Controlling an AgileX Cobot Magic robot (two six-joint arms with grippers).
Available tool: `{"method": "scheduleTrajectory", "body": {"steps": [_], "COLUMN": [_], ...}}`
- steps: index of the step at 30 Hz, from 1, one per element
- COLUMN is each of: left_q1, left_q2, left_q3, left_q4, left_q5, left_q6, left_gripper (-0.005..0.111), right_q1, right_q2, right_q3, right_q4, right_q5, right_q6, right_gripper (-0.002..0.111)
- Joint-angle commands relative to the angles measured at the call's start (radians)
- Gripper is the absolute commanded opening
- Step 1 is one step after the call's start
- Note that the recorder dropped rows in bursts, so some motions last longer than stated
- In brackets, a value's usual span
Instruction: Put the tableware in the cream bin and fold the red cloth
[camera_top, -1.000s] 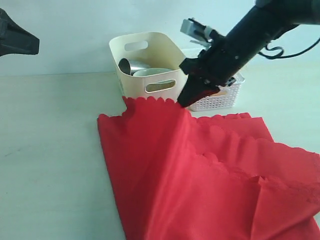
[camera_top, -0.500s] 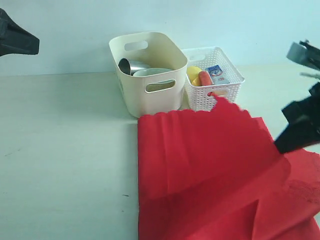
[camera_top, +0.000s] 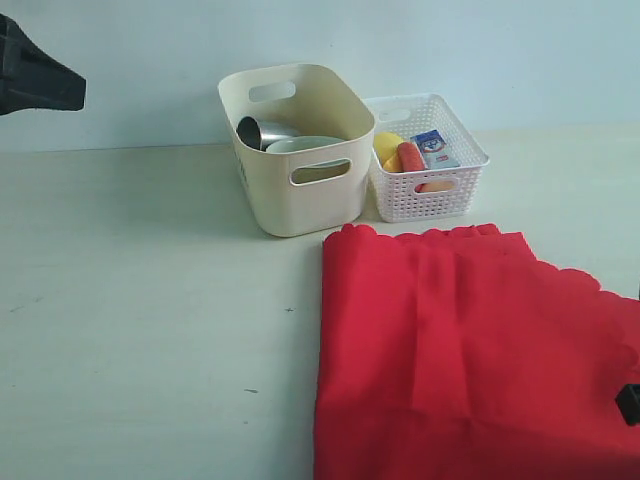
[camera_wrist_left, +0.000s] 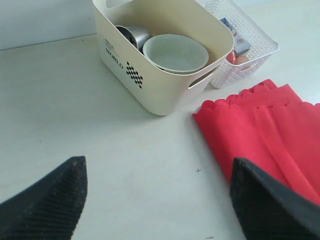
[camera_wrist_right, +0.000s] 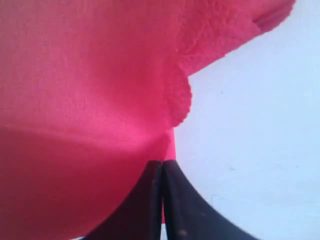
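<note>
The red cloth (camera_top: 470, 350) lies folded over on the table's right half, its scalloped edge toward the bins. My right gripper (camera_wrist_right: 162, 167) is shut on an edge of the red cloth (camera_wrist_right: 90, 100); in the exterior view only a dark bit of it (camera_top: 629, 403) shows at the right border. The cream bin (camera_top: 295, 145) holds the steel cup (camera_top: 255, 132) and the pale bowl (camera_top: 303, 145). My left gripper (camera_wrist_left: 157, 170) hangs open above bare table, short of the cream bin (camera_wrist_left: 160, 75), bowl (camera_wrist_left: 175, 52) and red cloth (camera_wrist_left: 265, 135). Other tableware is hidden.
A white lattice basket (camera_top: 440, 195) with food items stands right of the cream bin, close to the cloth's far edge. The left arm's dark body (camera_top: 35, 80) hangs at the upper left. Pale table (camera_top: 140, 300) stretches left of the cloth.
My right gripper has swept from beside the bins down to the lower right, pulling the cloth's left half over onto the right. The cloth now lies flatter and narrower. The left arm stayed put.
</note>
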Motion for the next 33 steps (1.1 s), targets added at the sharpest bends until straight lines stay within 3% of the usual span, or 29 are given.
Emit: {"method": "scheduleTrajectory", "body": {"steps": [1,6,9,18,33], "left_q1": [-0.006,-0.006,-0.006,-0.006,-0.006], "left_q2": [-0.011,-0.011,-0.011,-0.076,-0.543], "left_q3": [0.004,0.004,0.004,0.024,0.185], "left_q4": [-0.011,-0.011,-0.011,-0.021,-0.026], "left_q5": [-0.005,-0.004,-0.008,-0.015,-0.156], "left_q6": [0.004,0.004,0.004,0.002,0.0], "left_gripper": [0.075,0.075,0.075,0.075,0.075], "right_q1": [-0.005,-0.005,-0.005,-0.067,-0.076], "right_q2": [0.061,0.027,-0.021,0.075,0.319], "right_q3": [-0.036,-0.124,-0.132,-0.132,-0.132], "right_q4": [-0.018,-0.002,-0.002,0.099,0.289], "right_q5": [-0.039,-0.029,-0.054,-0.063,-0.045], "right_q6": [0.015,0.015,0.015,-0.007,-0.165], "right_gripper": [0.023,0.067,0.077,0.079,0.079]}}
